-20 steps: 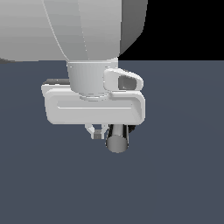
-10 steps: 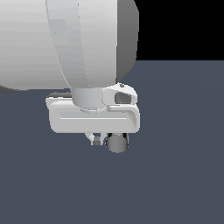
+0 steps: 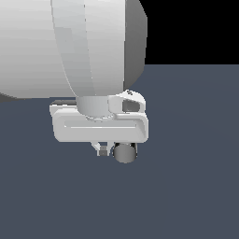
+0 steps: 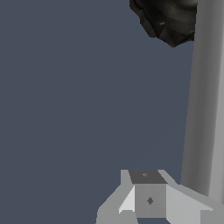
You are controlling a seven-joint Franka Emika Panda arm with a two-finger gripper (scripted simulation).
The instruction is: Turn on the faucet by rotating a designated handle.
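In the wrist view the faucet's black scalloped base (image 4: pixel 168 19) shows at the far edge. The handle (image 4: pixel 204 96), a straight silver-grey bar, runs from there past my gripper (image 4: pixel 148 183). The fingers (image 4: pixel 149 199) look closed together with nothing between them, and the bar lies right beside them. In the exterior view my gripper (image 3: pixel 102 150) hangs under the white hand. The handle's round end (image 3: pixel 125 152) sticks out just beside it. The stem and base are hidden there.
The large white arm (image 3: pixel 70 46) fills the upper part of the exterior view and hides most of the faucet. A flat dark grey-blue floor (image 3: pixel 186 186) lies all around.
The hand has come down lower over the handle, so less of the bar shows beneath it. The handle's end has stayed in about the same place.
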